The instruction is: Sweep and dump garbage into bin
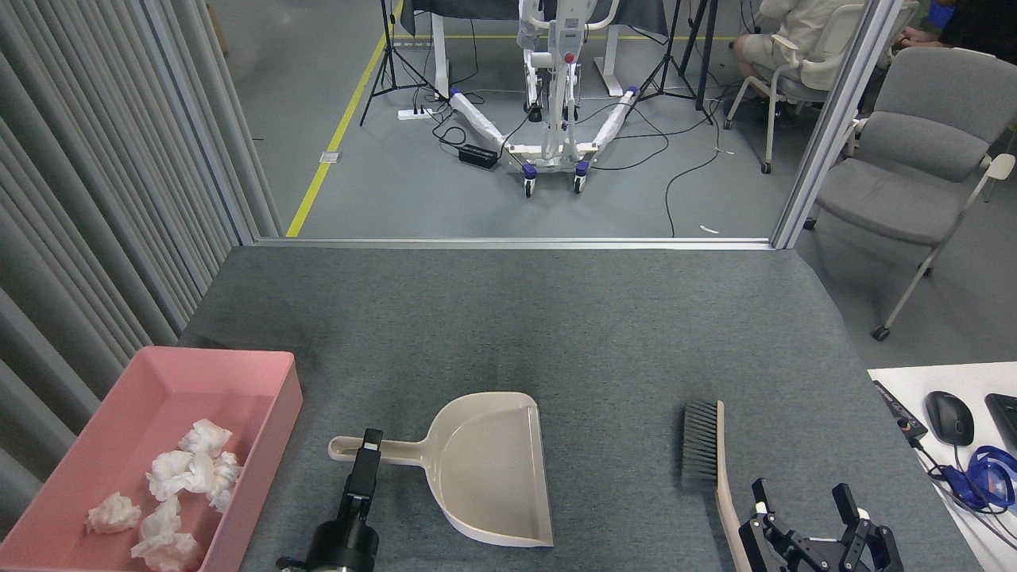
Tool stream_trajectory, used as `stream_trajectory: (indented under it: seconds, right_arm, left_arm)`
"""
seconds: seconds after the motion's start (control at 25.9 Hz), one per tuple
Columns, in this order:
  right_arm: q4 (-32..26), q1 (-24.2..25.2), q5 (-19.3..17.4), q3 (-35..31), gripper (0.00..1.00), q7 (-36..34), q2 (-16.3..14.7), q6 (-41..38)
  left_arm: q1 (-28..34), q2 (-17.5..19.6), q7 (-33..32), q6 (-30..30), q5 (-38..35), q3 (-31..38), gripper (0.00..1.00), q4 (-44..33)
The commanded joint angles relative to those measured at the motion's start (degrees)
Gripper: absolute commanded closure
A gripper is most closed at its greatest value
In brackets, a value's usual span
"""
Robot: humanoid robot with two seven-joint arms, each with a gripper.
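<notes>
Several white tissue wads, the garbage (187, 477), lie inside the pink bin (238, 359) at the front left of the grey table. The beige dustpan (493, 469) lies flat at front centre with its handle pointing left. My left gripper (367, 451) sits at that handle, dark and edge-on, so its grip is unclear. A brush (703, 445) with grey bristles lies to the right. My right gripper (802, 508) stands open just right of the brush handle, holding nothing.
Grey slatted panels (95, 199) line the left side behind the bin. A white desk corner (906, 381) with a mouse (949, 417) and a coiled blue cable (985, 477) sits at the right. The table's far edge (508, 245) meets open floor, with a grey chair (914, 159) beyond.
</notes>
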Motion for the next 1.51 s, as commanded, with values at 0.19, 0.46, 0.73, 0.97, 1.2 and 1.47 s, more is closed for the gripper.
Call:
stream_trajectory:
  seconds: [0.19, 0.46, 0.73, 0.97, 1.2, 1.47]
  right_arm:
    - [0.3, 1.6, -0.1, -3.1, 0.02, -0.1, 0.6, -0.2]
    - [0.3, 2.1, -0.1, -3.6, 0.02, 0.1, 0.8, -0.7]
    - [0.3, 2.0, -0.1, -3.6, 0.02, 0.2, 1.0, -0.7]
    - [0.2, 2.0, -0.1, -3.1, 0.02, 0.3, 1.0, -0.6]
    - [0.2, 2.2, -0.1, -2.9, 0.02, 0.5, 1.0, -0.7]
    - [0.1, 2.2, -0.1, -2.8, 0.02, 0.5, 1.1, -0.7]
  left_arm:
    - [7.5, 5.1, 1.8, 3.8, -8.9, -3.3, 0.01, -12.5]
    - [14.0, 11.1, 1.4, 7.8, -32.3, -2.5, 0.01, -25.7]
    - [22.0, 17.7, 0.5, 5.2, -61.0, 5.7, 0.01, -30.8]
    - [26.2, 13.0, 0.4, -3.4, -65.3, 20.5, 0.01, -32.1]
    - [27.8, 12.8, -5.2, -5.7, -65.2, 25.6, 0.01, -32.6]
    - [26.9, 9.5, -5.8, -7.7, -64.7, 25.6, 0.01, -32.5]
